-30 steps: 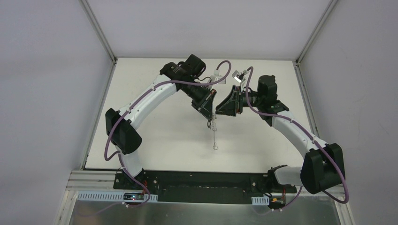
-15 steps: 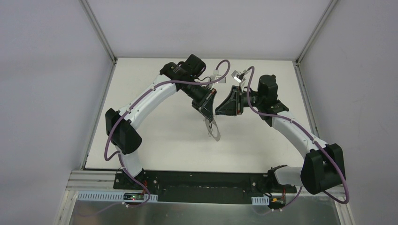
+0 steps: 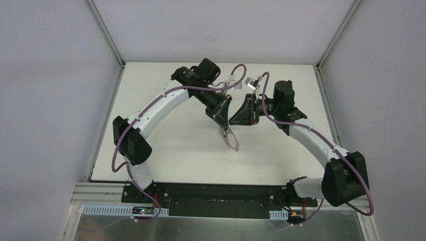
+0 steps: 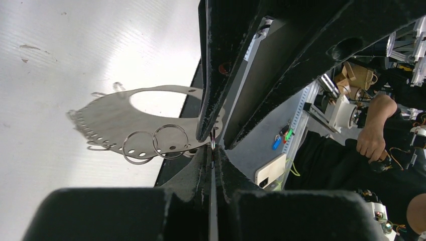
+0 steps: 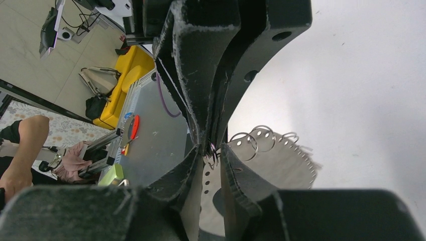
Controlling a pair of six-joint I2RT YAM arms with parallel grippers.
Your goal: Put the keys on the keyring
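Slippage is the nearest worry: the keyring (image 4: 113, 119), a flat silvery piece with an oval opening and a row of small holes along its rim, hangs in the air over the middle of the table (image 3: 171, 150), well apart from its near edge. It hangs by one edge only, so I judge that a nudge or a slack pinch could drop it or swing it round. The left gripper (image 4: 212, 155) is closed tight on a small wire ring at that edge. Small wire rings (image 4: 171, 141) dangle from the rim holes just beside the grip and could snag a fingertip. Beyond, tip to tip with it, the right gripper (image 5: 213, 155) has its jaws a narrow gap apart, and whether they nip anything I cannot tell. The key with its black head cannot be made out in any view; if it sits at those tips, a skewed approach might miss the ring or knock the key loose. No box, tray or other container shows on the table, so nothing is held in one
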